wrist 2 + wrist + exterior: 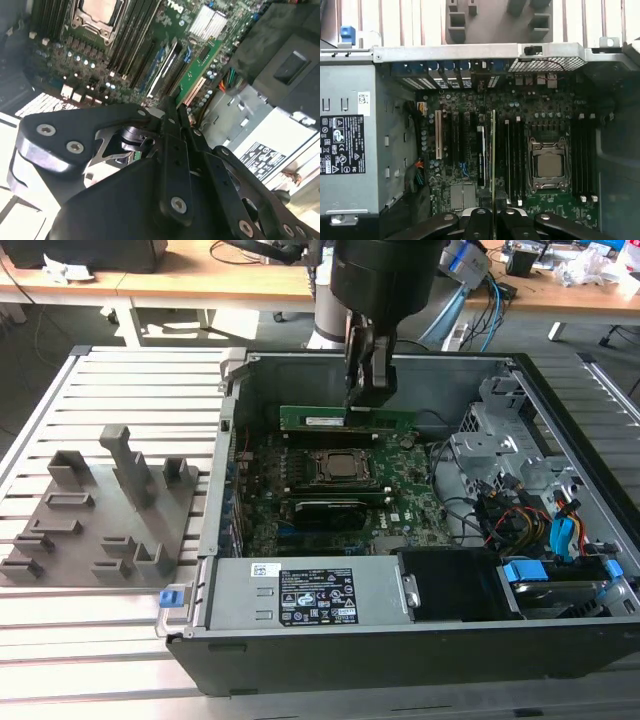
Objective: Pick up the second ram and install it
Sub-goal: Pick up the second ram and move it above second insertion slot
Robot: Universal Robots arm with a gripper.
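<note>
- The black two-fingered gripper (362,400) on the dark arm is hanging inside the open black metal computer case (420,665). Its jaws are pinching narrowly on the top edge of the second ram (345,420), a long thin green circuit-board stick with a pale label.
- In the exterior view the second ram is standing upright on its long edge. It is appearing just beyond the square silver CPU socket (340,468) on the large green motherboard (410,505).
- In the first wrist view the second ram (493,150) is showing edge-on as a thin line running out from the gripper (493,216). It is lying parallel to the long black memory slots (512,155) beside the CPU socket (549,165).
- In the second wrist view the gripper (175,112) is holding the second ram (202,67) with its gold contact edge showing bare above the motherboard (172,15). I cannot tell which slot it is lining up with.
- The grey metal power supply (300,580) with its black-and-white label is sitting along the near wall of the computer case in the exterior view.
- The grey plastic holder tray (110,530) with upright posts is resting on the pale slatted table (150,380) towards the exterior view's left, well apart from the gripper.
</note>
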